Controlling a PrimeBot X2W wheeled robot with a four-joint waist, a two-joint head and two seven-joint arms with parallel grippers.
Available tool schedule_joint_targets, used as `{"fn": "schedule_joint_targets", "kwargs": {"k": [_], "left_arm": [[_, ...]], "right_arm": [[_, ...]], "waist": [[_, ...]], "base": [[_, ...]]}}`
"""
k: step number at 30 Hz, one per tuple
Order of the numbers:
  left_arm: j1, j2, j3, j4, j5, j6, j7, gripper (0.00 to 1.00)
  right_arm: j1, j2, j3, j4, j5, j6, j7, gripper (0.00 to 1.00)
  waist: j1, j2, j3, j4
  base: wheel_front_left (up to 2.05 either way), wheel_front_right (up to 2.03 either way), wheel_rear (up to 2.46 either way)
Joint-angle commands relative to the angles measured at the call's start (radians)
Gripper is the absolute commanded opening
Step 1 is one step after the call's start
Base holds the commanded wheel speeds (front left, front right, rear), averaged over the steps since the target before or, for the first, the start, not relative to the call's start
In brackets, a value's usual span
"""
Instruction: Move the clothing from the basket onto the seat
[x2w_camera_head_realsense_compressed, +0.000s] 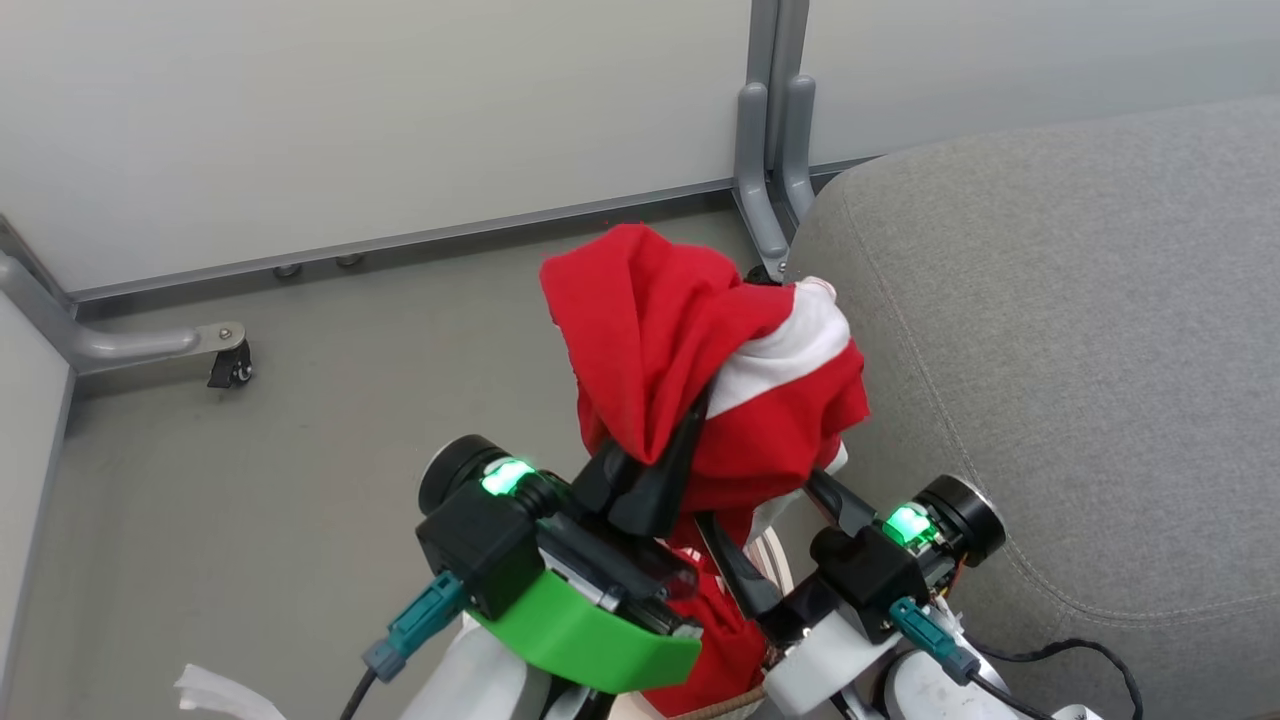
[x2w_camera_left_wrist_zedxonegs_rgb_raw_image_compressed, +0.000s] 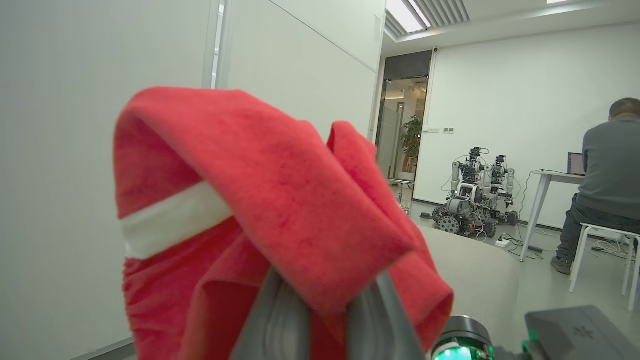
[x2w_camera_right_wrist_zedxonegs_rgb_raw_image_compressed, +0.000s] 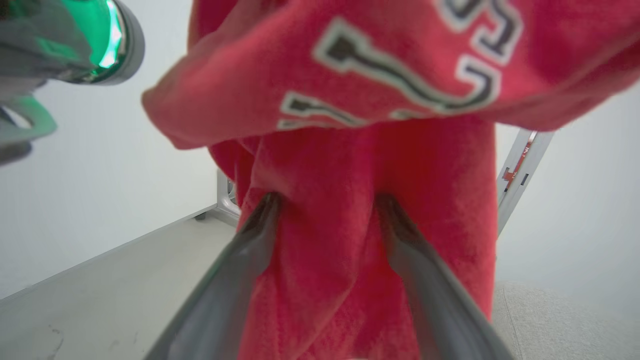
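My left gripper is shut on a bright red piece of clothing with a white stripe and holds it up in the air, just left of the grey seat. In the left wrist view the fingers pinch a fold of this clothing. Lower red cloth hangs down toward a tan basket rim at the bottom edge. My right gripper stands open, its fingers spread to either side of the hanging red cloth, which carries printed letters.
A pale partition wall runs behind, with grey posts at the seat's corner and a caster leg on the left. White paper lies on the floor. A seated person and parked robots are farther off.
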Motion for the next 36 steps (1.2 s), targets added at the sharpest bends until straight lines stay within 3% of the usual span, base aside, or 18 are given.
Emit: {"fn": "schedule_joint_targets", "kwargs": {"k": [1,8,14,32,33,34,36], "left_arm": [[0.007,0.004,-0.011,0.004,-0.010,-0.004,-0.001,0.00],[0.005,0.003,-0.075,0.002,-0.056,-0.006,-0.001,0.00],[-0.007,0.003,-0.091,-0.005,-0.084,0.001,-0.001,0.00],[0.010,0.003,-0.145,0.004,-0.123,0.006,-0.001,0.00],[0.010,0.003,-0.146,0.004,-0.124,0.006,-0.001,0.00],[0.008,0.003,-0.148,0.005,-0.125,0.006,-0.001,0.00],[0.006,0.003,-0.148,0.008,-0.124,0.005,-0.001,0.00]], "right_arm": [[-0.013,0.001,-0.010,0.013,-0.008,0.000,-0.003,1.00],[-0.040,0.006,-0.018,0.096,-0.062,0.000,-0.003,1.00],[-0.059,0.006,0.037,0.152,-0.066,0.000,-0.003,1.00],[-0.079,0.006,0.026,0.146,-0.027,0.000,-0.003,1.00],[-0.082,0.006,0.021,0.148,-0.021,0.000,-0.003,0.33],[-0.086,0.006,0.012,0.135,-0.014,0.000,-0.003,0.00],[-0.079,0.007,0.003,0.124,-0.013,0.000,-0.003,0.00]], "waist": [[0.0000,0.0000,-0.001,0.001],[0.0000,0.0000,-0.007,0.010],[0.0000,0.0000,-0.012,0.022],[0.0000,0.0000,-0.012,0.026],[0.0000,0.0000,-0.012,0.026],[0.0000,0.0000,-0.011,0.027],[0.0000,0.0000,-0.010,0.028]], "base": [[0.00,0.00,0.00],[0.00,0.00,0.00],[0.00,0.00,0.00],[0.00,0.00,0.00],[0.00,0.00,0.00],[0.00,0.00,0.00],[0.00,0.00,0.00]]}}
